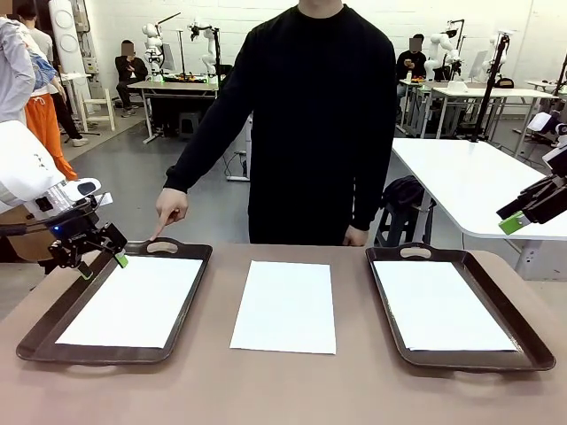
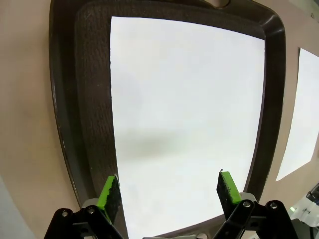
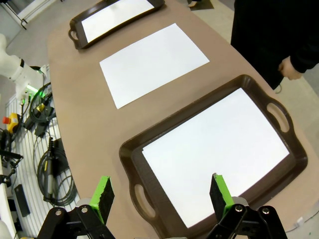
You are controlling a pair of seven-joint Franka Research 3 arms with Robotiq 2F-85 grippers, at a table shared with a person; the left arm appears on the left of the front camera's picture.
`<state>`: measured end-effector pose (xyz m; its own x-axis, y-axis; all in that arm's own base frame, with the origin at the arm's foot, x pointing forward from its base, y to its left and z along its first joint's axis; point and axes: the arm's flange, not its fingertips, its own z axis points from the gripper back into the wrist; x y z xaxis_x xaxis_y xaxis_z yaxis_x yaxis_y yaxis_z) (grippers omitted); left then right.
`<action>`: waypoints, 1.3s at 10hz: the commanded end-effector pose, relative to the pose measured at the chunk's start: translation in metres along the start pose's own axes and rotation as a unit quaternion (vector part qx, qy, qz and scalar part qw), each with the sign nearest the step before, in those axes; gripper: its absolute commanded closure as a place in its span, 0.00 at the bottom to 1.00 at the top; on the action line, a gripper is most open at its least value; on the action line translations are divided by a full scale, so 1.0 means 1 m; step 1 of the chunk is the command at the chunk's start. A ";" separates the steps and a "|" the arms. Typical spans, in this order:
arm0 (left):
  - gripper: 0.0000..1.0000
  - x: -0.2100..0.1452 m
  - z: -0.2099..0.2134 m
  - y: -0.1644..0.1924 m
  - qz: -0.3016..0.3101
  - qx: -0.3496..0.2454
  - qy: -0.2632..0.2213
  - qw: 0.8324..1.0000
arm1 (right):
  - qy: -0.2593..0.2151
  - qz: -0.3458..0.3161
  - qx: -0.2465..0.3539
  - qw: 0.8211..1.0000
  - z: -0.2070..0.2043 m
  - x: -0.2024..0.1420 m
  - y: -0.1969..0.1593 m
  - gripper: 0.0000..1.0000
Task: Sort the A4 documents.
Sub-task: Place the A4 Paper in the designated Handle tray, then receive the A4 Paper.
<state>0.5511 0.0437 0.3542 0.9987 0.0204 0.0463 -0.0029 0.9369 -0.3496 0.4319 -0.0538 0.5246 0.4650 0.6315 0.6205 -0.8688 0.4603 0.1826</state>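
Observation:
Three A4 documents show as white sheets. One lies in the left dark brown tray [image 1: 35, 336], another in the right tray [image 1: 523, 341], and the third sheet [image 1: 285, 305] lies bare on the table between them. My left gripper [image 1: 102, 264] hovers over the left tray's far left corner, open, with nothing between its green pads. In the left wrist view the left gripper [image 2: 168, 189] stands above the sheet [image 2: 184, 99] in that tray. My right gripper [image 1: 523, 212] hangs high at the right edge, open and empty. The right wrist view has the right gripper [image 3: 162, 191] above the right tray's sheet [image 3: 219, 149].
A person in black stands at the far side, one hand [image 1: 168, 215] pointing a finger down at the left tray's far handle [image 1: 163, 247]. The other hand [image 3: 286, 67] hangs near the right tray. Cables [image 3: 40, 149] lie beside the table. A white table [image 1: 469, 177] stands behind on the right.

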 end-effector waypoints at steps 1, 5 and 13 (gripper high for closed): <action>0.00 0.000 0.000 0.000 -0.016 0.000 0.000 1.000 | 0.001 0.000 -0.005 1.000 0.000 0.000 0.000 0.00; 0.00 0.000 0.000 0.000 -0.016 0.000 0.000 1.000 | 0.001 0.000 -0.005 1.000 0.000 0.000 0.000 0.00; 0.00 -0.004 0.009 -0.027 -0.047 0.024 -0.026 0.998 | 0.001 0.000 -0.005 1.000 0.000 0.000 0.000 0.00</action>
<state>0.5528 0.0364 0.3596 0.9975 -0.0072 0.0700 0.0305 0.9407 -0.3379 0.4320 -0.0538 0.5246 0.4649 0.6315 0.6205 -0.8688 0.4602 0.1826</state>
